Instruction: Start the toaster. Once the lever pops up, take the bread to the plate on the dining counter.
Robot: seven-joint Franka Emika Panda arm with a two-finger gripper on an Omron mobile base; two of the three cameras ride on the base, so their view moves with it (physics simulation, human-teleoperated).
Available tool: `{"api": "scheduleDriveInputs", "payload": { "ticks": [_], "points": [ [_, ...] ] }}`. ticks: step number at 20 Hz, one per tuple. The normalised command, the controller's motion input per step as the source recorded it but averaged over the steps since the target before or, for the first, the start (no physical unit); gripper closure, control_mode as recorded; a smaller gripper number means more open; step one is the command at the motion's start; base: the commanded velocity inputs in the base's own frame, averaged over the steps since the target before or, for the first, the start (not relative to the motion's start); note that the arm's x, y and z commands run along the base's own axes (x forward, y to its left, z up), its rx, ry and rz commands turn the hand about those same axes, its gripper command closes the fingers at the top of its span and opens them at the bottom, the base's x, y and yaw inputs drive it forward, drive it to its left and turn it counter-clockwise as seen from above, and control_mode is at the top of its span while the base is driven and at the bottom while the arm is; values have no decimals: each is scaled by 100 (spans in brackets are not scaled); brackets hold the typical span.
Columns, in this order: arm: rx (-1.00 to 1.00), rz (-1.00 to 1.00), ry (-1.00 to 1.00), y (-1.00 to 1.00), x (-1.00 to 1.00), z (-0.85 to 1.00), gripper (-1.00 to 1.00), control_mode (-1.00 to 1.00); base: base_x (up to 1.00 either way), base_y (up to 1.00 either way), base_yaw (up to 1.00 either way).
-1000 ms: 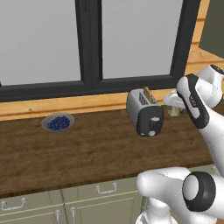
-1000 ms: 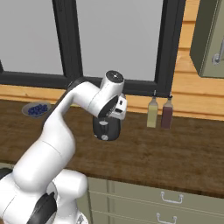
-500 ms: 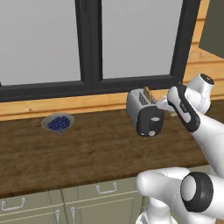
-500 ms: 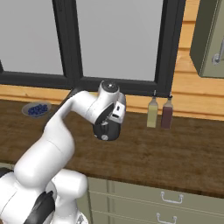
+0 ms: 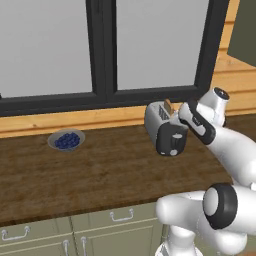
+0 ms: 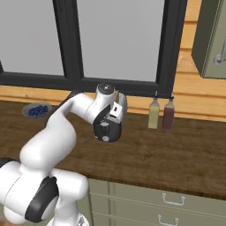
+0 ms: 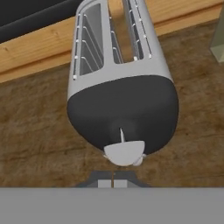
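The silver-grey toaster [image 5: 161, 121] stands on the wooden counter under the window, its dark front panel toward me. A tan slice of bread [image 5: 169, 106] sticks up from one slot. In the hand view I look down on the toaster [image 7: 118, 65] and its two slots, with a pale lever [image 7: 124, 153] at the near end of the dark panel. My gripper [image 7: 113, 180] is shut with its tips together just in front of that lever, and nothing sits between them. From the right base view my arm covers much of the toaster [image 6: 109, 131]. The plate and the dining counter are out of view.
A grey bowl of blueberries [image 5: 66, 140] sits on the counter to the left. Two bottles [image 6: 154, 113] [image 6: 168, 114] stand against the wall to the right of the toaster. A wall cabinet [image 6: 212, 39] hangs at the upper right, and drawers run below the counter edge.
The gripper has gone from open to shut. The hand has come down from above and to the right of the toaster to its dark front end.
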Motion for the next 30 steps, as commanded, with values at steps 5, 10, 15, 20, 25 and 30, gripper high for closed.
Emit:
{"api": "scheduleDriveInputs", "payload": {
  "ticks": [5, 10, 15, 20, 25, 30],
  "points": [
    [0, -2, 0, 0, 5, -31, 100, -100, 0, 0, 0],
    [0, -1, 0, 0, 10, -23, 100, -100, 0, 0, 0],
    [0, 0, 0, 4, 25, -19, 100, -100, 0, 0, 0],
    [0, -1, 0, 2, 17, -24, 100, -100, 0, 0, 0],
    [0, 0, 0, 8, 20, -21, 100, -100, 0, 0, 0],
    [0, 0, 1, 0, 5, -25, 100, -100, 0, 0, 0]
  ]
}}
